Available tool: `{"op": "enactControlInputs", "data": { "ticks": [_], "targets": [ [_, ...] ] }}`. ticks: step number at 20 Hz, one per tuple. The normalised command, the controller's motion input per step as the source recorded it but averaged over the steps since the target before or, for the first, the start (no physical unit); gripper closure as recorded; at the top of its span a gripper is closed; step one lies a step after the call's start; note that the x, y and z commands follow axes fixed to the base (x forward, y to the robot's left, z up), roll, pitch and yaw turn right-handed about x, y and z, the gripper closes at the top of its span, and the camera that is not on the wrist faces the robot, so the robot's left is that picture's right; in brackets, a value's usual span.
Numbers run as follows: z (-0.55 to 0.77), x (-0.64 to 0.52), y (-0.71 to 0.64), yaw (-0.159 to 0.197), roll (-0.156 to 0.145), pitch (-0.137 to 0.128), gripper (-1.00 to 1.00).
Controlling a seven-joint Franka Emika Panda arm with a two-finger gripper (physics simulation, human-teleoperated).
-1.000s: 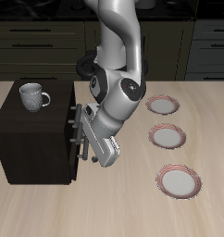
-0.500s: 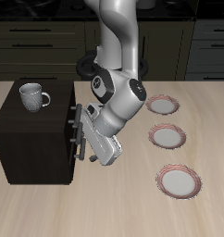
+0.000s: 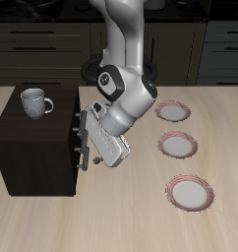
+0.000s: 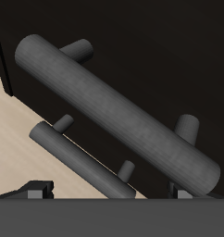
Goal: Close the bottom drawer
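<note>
1. Wood of a dark brown-black tone makes up the boxy cabinet (image 3: 32, 148) that stands on the pale, light-grained worktop (image 3: 141, 221), toward the left side.
2. A grey metal mug (image 3: 33, 101) with a loop handle sits upright on the cabinet's flat top.
3. The bottom drawer (image 3: 74, 162) is the lowest of three flat fronts on the cabinet's side that faces the arm; from the exterior view its front looks nearly flush with the one above.
4. In the wrist view, a smooth grey cylindrical bar, the upper handle (image 4: 114, 111), runs diagonally across the dark front on two short round posts.
5. A second, similar bar, the lower handle (image 4: 81, 165), lies parallel to it and looks thinner; pale worktop shows beside it.
6. The tool (image 3: 91, 148) sits right at the drawer fronts, on the end of the glossy white, rounded arm (image 3: 126, 79).
7. Only the dark tips of its fingers (image 4: 35, 192) show at the frame's edge in the wrist view; they sit apart and clamp on nothing.
8. Three round, shallow plates (image 3: 179, 146) with reddish rims and pale grey centres lie in a row on the worktop, well apart from the cabinet.
</note>
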Motion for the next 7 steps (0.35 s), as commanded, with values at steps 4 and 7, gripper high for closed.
{"op": "enactControlInputs", "data": {
  "ticks": [4, 7],
  "targets": [
    [0.32, -0.13, -0.23, 0.037, -0.050, -0.049, -1.00],
    [0.06, -0.06, -0.04, -0.017, -0.016, -0.001, -1.00]
  ]
}}
